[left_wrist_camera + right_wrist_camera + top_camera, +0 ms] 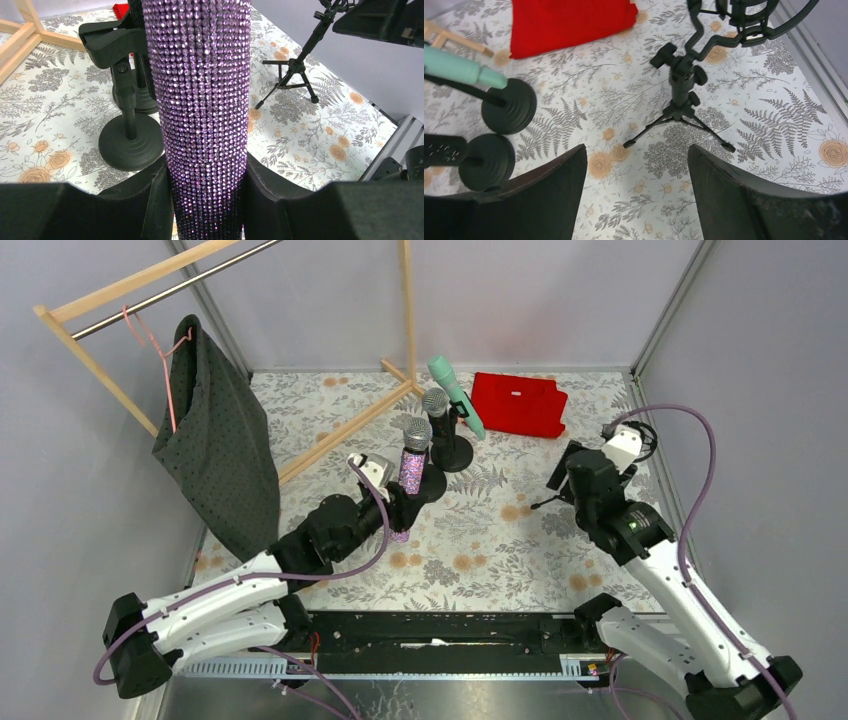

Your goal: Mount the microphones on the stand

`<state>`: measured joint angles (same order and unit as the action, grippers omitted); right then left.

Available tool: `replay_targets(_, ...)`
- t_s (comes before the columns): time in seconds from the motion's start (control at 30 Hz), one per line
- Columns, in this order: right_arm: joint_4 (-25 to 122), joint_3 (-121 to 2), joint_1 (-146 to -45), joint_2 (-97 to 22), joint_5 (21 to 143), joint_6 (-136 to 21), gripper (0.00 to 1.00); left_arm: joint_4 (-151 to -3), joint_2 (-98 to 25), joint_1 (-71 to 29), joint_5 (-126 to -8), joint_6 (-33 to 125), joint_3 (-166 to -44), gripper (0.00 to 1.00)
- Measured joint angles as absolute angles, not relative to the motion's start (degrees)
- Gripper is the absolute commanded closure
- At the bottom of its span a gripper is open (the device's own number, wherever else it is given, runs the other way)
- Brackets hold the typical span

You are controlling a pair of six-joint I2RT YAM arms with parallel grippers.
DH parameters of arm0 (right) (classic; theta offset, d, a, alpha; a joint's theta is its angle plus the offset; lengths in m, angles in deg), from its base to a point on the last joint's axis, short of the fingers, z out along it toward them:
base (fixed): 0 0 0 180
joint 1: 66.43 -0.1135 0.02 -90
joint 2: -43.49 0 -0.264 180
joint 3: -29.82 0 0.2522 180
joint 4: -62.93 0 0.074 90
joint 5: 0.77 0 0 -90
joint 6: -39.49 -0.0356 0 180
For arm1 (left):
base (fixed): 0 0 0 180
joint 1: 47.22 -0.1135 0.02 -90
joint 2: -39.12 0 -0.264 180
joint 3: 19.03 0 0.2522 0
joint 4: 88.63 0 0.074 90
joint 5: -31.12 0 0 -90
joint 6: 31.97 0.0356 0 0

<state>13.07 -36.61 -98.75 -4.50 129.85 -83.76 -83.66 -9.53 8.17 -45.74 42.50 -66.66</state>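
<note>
My left gripper (400,508) is shut on the lower body of the glittery purple microphone (411,472) and holds it upright; its body fills the left wrist view (202,100). Just left of it stands a black stand with an empty clip (116,40) on a round base (131,142). The black microphone with a silver head (436,405) stands upright over a round base (452,453) behind. The mint-green microphone (456,395) sits tilted at the back and shows in the right wrist view (459,70). My right gripper (560,477) is open and empty above the table.
A small black tripod stand (681,95) with a ring mount stands in front of my right gripper. A red cloth (520,403) lies at the back right. A wooden clothes rack (330,435) with a dark garment (220,450) stands at the left.
</note>
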Motion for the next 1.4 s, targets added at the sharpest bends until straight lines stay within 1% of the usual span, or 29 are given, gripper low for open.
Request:
replay_targets(0.13, 17.6, -35.2, -89.6, -6.7, 122.9, -80.0, 0.18, -82.5, -9.3, 8.2, -45.5, 43.2, -67.2, 1.0)
replay_targets(0.27, 21.2, -34.9, -85.0, -11.2, 119.3, -77.3, 0.18, -81.1, -8.5, 8.2, -45.4, 43.7, -67.3, 1.0)
replay_targets(0.73, 29.1, -33.9, -77.0, -17.0, 118.4, -70.2, 0.26, -77.9, -7.7, 8.2, -45.3, 44.7, -68.4, 1.0)
replay_targets(0.87, 30.3, -33.9, -75.2, -18.4, 118.0, -69.5, 0.33, -77.4, -7.7, 8.2, -45.3, 45.0, -68.4, 1.0)
replay_targets(1.07, 32.2, -33.9, -74.1, -19.2, 116.4, -69.2, 0.51, -77.3, -7.7, 8.2, -45.3, 45.4, -68.5, 1.0)
replay_targets(1.1, 32.2, -33.9, -74.1, -19.2, 116.1, -69.2, 0.53, -77.3, -7.6, 8.2, -45.3, 45.5, -68.5, 1.0)
replay_targets(1.27, 32.4, -33.8, -73.9, -19.0, 115.5, -68.1, 0.7, -77.1, -6.7, 8.2, -45.1, 45.6, -68.5, 1.0)
replay_targets(1.33, 32.5, -33.5, -73.9, -18.5, 114.9, -67.7, 0.73, -77.1, -6.6, 8.2, -45.1, 45.6, -68.5, 1.0)
replay_targets(1.4, 32.2, -33.1, -73.9, -17.6, 113.6, -67.1, 0.73, -77.0, -6.7, 8.2, -45.1, 45.6, -68.5, 1.0)
